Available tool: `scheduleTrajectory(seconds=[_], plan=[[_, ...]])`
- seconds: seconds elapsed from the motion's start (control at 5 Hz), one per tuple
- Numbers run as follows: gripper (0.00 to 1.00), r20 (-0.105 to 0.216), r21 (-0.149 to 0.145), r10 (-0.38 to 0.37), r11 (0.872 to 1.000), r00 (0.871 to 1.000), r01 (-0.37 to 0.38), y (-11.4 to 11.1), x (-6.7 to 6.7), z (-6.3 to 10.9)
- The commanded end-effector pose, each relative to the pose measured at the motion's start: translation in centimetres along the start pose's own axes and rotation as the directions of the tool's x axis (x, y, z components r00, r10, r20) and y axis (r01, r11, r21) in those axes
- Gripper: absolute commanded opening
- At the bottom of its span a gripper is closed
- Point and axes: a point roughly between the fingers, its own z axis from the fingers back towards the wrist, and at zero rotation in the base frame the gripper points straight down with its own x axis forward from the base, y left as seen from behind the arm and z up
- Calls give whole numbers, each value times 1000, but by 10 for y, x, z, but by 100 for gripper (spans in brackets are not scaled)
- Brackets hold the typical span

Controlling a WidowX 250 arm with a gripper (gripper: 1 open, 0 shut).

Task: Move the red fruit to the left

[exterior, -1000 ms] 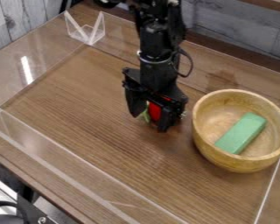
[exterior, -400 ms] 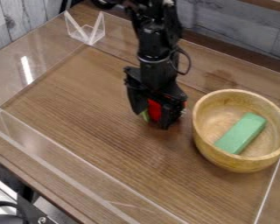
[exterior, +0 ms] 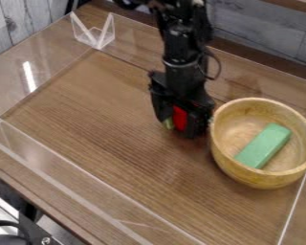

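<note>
End effector [exterior: 180,123] partly hides the red fruit [exterior: 180,118].

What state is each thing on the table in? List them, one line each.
Gripper: open, fingers lowered around the red fruit.
Red fruit: on the table between the fingers, partly hidden by them.
Wooden bowl: upright, holding the green block.
Green block: lying inside the wooden bowl.
Table: bearing the bowl and the fruit.
</note>
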Motion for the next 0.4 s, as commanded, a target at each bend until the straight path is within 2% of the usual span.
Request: scheduleTrajectory(seconds=[0.0, 0.2], plan=[[100, 62, 8, -37, 999, 997, 36, 15, 10, 17], [100, 71, 6, -49, 999, 996, 48, 21, 11, 10]])
